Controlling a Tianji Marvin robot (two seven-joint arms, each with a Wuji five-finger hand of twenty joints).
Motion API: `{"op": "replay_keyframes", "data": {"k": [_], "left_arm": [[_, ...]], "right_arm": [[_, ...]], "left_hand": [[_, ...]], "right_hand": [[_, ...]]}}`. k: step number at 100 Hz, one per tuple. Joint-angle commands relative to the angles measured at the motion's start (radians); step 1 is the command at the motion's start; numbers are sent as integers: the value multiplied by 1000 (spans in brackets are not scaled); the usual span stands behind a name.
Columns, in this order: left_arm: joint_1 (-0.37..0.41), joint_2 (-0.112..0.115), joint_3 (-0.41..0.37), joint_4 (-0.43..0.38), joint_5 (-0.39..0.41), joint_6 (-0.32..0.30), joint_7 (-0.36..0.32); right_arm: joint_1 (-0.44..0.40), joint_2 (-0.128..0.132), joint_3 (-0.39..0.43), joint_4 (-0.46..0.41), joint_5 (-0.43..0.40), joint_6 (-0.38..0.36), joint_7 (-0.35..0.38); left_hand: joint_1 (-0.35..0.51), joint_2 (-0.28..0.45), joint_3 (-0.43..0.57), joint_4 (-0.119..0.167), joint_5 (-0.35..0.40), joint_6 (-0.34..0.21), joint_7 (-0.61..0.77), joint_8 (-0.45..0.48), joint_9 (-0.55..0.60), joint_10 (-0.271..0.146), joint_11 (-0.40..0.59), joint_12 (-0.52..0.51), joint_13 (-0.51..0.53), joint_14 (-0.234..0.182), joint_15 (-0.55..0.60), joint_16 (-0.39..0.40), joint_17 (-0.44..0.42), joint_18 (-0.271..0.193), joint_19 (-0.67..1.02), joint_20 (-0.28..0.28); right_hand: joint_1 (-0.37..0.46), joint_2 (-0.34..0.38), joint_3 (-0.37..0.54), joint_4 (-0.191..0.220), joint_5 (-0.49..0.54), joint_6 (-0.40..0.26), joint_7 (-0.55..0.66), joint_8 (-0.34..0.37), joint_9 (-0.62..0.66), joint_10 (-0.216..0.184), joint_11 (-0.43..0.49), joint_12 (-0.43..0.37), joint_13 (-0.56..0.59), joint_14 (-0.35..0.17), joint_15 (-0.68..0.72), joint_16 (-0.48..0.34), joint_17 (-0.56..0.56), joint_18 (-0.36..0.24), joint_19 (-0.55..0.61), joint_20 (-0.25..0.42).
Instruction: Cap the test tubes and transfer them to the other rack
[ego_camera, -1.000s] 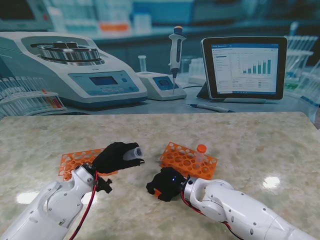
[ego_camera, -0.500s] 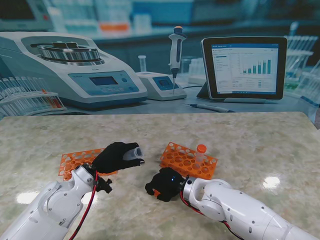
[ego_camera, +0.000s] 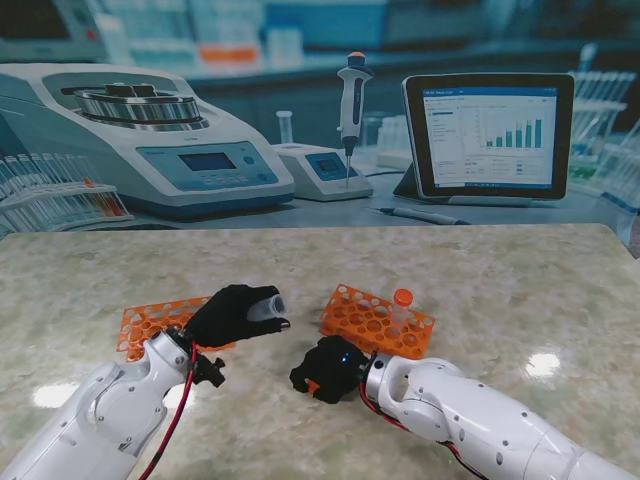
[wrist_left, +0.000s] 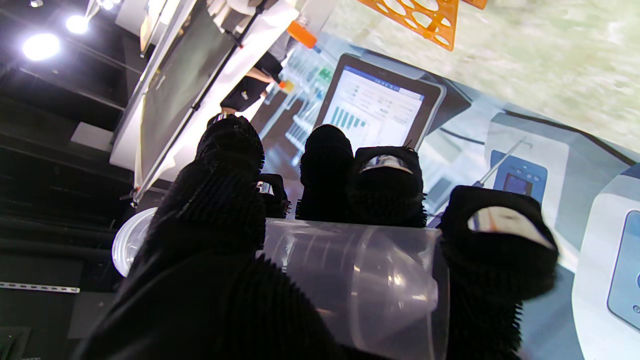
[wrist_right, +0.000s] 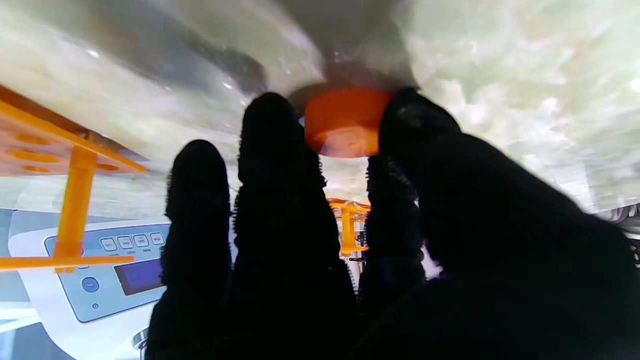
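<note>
Stand view: left hand (ego_camera: 232, 313) is holding a clear tube (ego_camera: 266, 303) sideways, open mouth pointing right, lifted over the table (ego_camera: 500, 280) between the left rack (ego_camera: 150, 322) and right rack (ego_camera: 376, 320). Right hand (ego_camera: 327, 368) is lying low on the table, nearer to me than the right rack; a bit of orange is showing at its fingers. One capped tube (ego_camera: 401, 308) is standing in the right rack. Room between the racks is open but tight; table edges are well apart from both hands.

Left wrist view: fingers (wrist_left: 385, 185) and thumb are wrapping the tube (wrist_left: 350, 280) mid-body, mouth rim left free. Looks like thin, stiff, light plastic, probably slick; gripping mid-body is right, squeezing hard is risky.

Right wrist view: fingertips (wrist_right: 272, 130) and thumb are closing around an orange cap (wrist_right: 345, 122) resting on the table. Touching both sides, but I can't tell whether it's a firm hold. Cap is small, light and rigid; pinching the side wall seems best. Rack leg (wrist_right: 75, 200) is near.
</note>
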Motion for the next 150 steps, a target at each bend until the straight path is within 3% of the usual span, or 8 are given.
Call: {"op": "replay_keyframes", "data": {"k": [1, 41, 150], "left_arm": [[2, 2, 0, -6, -1, 3, -4], [4, 1, -2, -6, 0, 3, -2], [4, 1, -7, 0, 0, -3, 2]], "right_arm": [[-14, 2, -15, 24, -1, -5, 20], [-15, -1, -3, 16, 15, -14, 42], [-36, -6, 51, -21, 13, -16, 36]], "left_hand": [[7, 42, 9, -11, 14, -54, 72, 44, 4, -31, -5, -10, 12, -16, -9, -12, 18, -29, 88, -22], [7, 42, 10, -11, 14, -54, 72, 44, 4, -32, -5, -10, 12, -16, -9, -12, 18, -29, 88, -22], [6, 42, 11, -11, 14, -55, 72, 44, 4, -32, -5, -10, 12, -16, -9, -12, 17, -29, 87, -23]], "right_hand": [[162, 55, 161, 42, 68, -27, -29, -5, 95, -147, 45, -11, 32, -37, 24, -5, 10, -15, 8, -10], [164, 86, 184, 54, 95, -19, -57, 20, 107, -147, 59, -7, 50, -40, 29, -6, 24, -11, 17, -10], [176, 26, 220, 53, 131, -27, -92, 72, 125, -155, 75, -9, 56, -40, 45, -17, 37, -15, 14, -15]]}}
